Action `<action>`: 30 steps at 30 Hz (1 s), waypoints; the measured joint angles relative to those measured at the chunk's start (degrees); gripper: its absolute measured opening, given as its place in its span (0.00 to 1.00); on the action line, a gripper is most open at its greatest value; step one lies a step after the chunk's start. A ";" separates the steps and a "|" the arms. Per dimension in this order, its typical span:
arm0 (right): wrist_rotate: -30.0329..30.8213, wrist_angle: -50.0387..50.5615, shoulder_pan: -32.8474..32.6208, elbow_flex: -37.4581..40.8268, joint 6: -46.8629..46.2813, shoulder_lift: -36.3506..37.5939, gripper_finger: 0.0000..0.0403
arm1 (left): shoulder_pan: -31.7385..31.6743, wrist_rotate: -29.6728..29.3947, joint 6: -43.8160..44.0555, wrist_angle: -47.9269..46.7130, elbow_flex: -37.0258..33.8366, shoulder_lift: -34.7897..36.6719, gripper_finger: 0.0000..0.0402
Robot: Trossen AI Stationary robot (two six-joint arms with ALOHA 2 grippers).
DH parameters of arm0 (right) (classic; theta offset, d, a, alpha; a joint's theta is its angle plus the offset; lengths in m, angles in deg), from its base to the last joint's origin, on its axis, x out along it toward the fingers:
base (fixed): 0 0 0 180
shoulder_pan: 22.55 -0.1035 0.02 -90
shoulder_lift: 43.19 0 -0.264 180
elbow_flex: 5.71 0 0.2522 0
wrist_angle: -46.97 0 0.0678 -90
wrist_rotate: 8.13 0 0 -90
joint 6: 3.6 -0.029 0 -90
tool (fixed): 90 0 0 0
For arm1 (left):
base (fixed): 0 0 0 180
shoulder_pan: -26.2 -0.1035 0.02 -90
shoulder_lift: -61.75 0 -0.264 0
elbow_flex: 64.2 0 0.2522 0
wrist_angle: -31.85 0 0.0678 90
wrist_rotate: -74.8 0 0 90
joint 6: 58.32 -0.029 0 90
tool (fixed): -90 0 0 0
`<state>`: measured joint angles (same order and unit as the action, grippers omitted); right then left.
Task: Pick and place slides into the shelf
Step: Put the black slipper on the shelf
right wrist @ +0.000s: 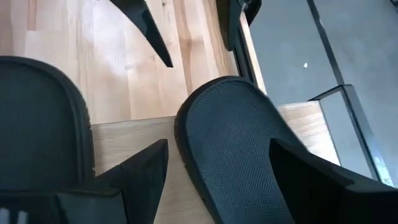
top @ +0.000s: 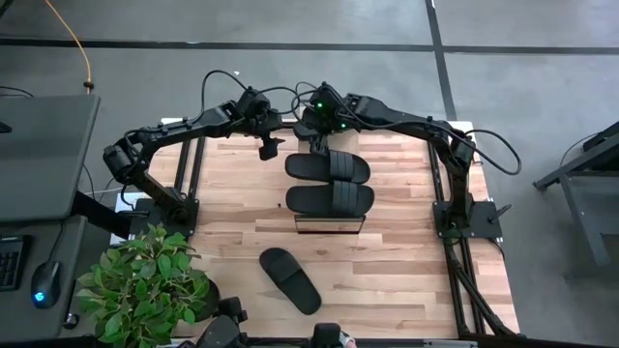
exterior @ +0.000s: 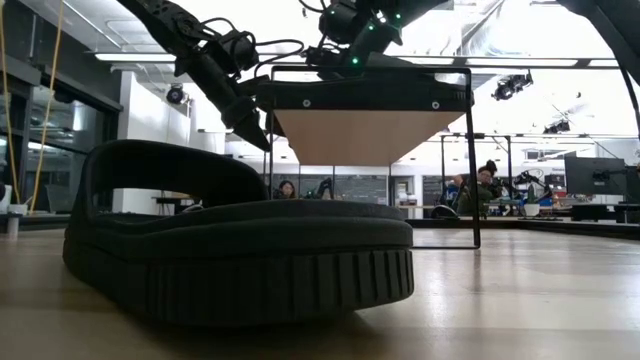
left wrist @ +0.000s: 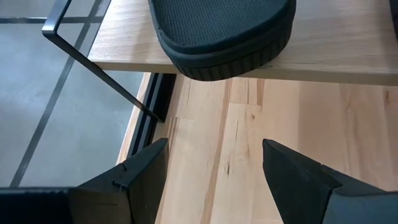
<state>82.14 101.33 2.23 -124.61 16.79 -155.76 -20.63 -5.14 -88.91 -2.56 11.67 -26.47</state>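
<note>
High view, three slides on shelf

Leafy plant (table corner) beside a desk.

In the low view the near slide hides the shelf's lower part; people behind are too small to make out.

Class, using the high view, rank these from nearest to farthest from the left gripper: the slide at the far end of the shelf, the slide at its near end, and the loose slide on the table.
Measured from the left gripper, which hovers beside the shelf's far end:
1. Far-end slide, just to the gripper's right on the shelf.
2. Near-end slide, farther along the shelf.
3. Loose slide, on the table near its front edge.
</note>
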 joint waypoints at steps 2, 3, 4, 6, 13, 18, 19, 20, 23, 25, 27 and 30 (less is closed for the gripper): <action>0.80 -0.36 0.09 0.00 0.02 0.00 0.67 | -0.01 0.00 0.00 0.00 0.00 0.00 0.60; 1.18 -0.38 0.22 0.00 0.04 -0.02 0.67 | 0.00 0.00 0.02 0.00 0.00 0.00 0.60; 1.25 -0.73 0.33 -0.02 0.02 -0.37 0.67 | 0.00 0.00 0.02 0.00 0.00 0.00 0.60; 1.20 -0.70 0.51 -0.02 -0.30 -1.02 0.67 | 0.00 0.00 0.04 -0.02 0.00 0.00 0.60; 3.80 -1.38 0.72 -0.02 0.57 -4.04 0.67 | 0.00 0.42 0.24 -0.05 0.00 0.00 0.60; 8.00 -1.36 1.16 -0.69 0.68 -4.23 0.67 | 0.00 0.59 0.24 -0.09 0.00 0.00 0.60; 8.78 -0.80 1.39 -1.36 0.72 -4.26 0.67 | 0.00 0.61 0.24 -0.09 0.00 0.00 0.60; 9.18 -0.56 1.56 -2.05 1.14 -4.26 0.67 | 0.00 0.61 0.24 -0.08 0.00 0.00 0.60; 9.14 -0.73 2.13 -3.34 1.32 -4.15 0.67 | 0.00 0.59 0.25 -0.27 0.00 0.00 0.60; 8.71 -0.56 2.51 -4.18 1.22 -4.17 0.67 | 0.00 0.61 0.26 -0.70 0.00 0.00 0.60; 8.34 -1.58 2.88 -4.48 1.35 -4.11 0.67 | 0.00 0.61 0.26 -0.89 0.00 0.00 0.60; 8.20 -1.62 3.43 -4.48 1.53 -4.13 0.67 | 0.00 0.61 0.26 -1.03 0.00 0.00 0.60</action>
<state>90.33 99.71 5.66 -129.09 18.32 -159.90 -20.63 -4.52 -88.65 -3.58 11.67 -26.47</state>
